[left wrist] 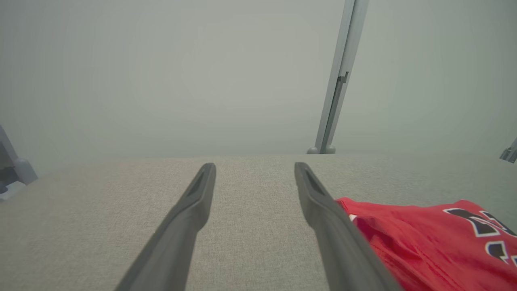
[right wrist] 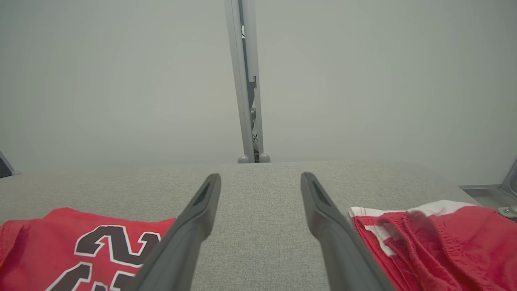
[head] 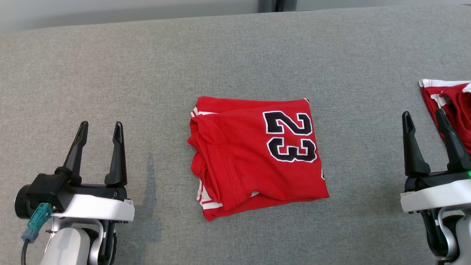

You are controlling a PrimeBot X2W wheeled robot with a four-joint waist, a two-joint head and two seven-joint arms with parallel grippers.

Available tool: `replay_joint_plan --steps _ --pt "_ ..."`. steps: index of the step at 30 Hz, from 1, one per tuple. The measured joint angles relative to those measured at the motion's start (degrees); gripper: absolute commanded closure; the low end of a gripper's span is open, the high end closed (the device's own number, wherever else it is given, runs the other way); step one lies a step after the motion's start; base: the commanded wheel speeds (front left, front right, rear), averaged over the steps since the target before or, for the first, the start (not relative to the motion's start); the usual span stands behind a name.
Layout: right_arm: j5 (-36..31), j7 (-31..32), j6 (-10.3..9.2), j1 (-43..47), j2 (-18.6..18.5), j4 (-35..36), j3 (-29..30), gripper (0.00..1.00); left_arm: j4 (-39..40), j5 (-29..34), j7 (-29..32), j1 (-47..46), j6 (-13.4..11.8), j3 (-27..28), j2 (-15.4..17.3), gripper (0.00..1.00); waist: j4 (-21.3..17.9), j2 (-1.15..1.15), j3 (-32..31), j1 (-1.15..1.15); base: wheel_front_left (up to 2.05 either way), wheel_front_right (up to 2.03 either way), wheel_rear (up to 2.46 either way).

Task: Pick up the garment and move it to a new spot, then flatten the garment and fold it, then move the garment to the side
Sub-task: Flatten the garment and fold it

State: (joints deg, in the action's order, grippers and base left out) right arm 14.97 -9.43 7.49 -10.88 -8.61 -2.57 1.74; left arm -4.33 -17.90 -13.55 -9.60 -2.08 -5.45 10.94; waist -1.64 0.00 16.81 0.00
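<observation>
You have the jersey (head: 257, 154) lying on the table (head: 147, 66) at the middle of the head view, with the left gripper (head: 101, 124) well apart at its 9 o'clock and the right gripper (head: 422, 112) well apart at its 3 o'clock. A second garment (head: 454, 106) lies on the same table at the right gripper's 1 o'clock, just beside its outer finger. A post (head: 272, 5) stands behind the table's far edge at the jersey's 12 o'clock.

Left pincer (head: 99, 127) and right pincer (head: 424, 116) both gape, fingers pointing forward.

Folded garment (head: 254, 165) underlayers hidden; second garment (head: 450, 97) cut off, possibly shorts.
</observation>
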Motion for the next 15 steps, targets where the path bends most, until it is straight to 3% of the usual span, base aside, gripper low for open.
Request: replay_joint_plan --steps 8,9,10,15 --pt "-0.4 1.0 0.00 -0.1 0.1 0.1 -1.3 0.00 1.5 0.1 0.7 0.2 -0.5 -0.7 0.1 0.00 0.8 0.00 0.0 0.00 0.00 0.00 0.00" --pt "-0.4 1.3 0.00 -0.2 0.2 0.3 -2.2 0.60 1.7 0.1 0.8 0.3 -0.5 -0.8 0.1 0.00 0.9 0.00 0.1 0.00 0.00 0.00 0.00" --pt "-0.3 1.7 0.00 -0.4 0.4 0.3 -3.3 1.00 1.8 0.1 0.8 0.3 -0.6 -0.9 0.1 0.00 1.0 0.00 0.2 0.00 0.00 0.00 0.00" --pt "0.7 2.9 0.00 -2.6 1.2 -0.7 -12.5 1.00 2.3 0.1 0.9 0.2 -0.8 -1.4 -0.2 0.00 1.9 0.00 1.2 0.00 0.00 0.00 0.00"
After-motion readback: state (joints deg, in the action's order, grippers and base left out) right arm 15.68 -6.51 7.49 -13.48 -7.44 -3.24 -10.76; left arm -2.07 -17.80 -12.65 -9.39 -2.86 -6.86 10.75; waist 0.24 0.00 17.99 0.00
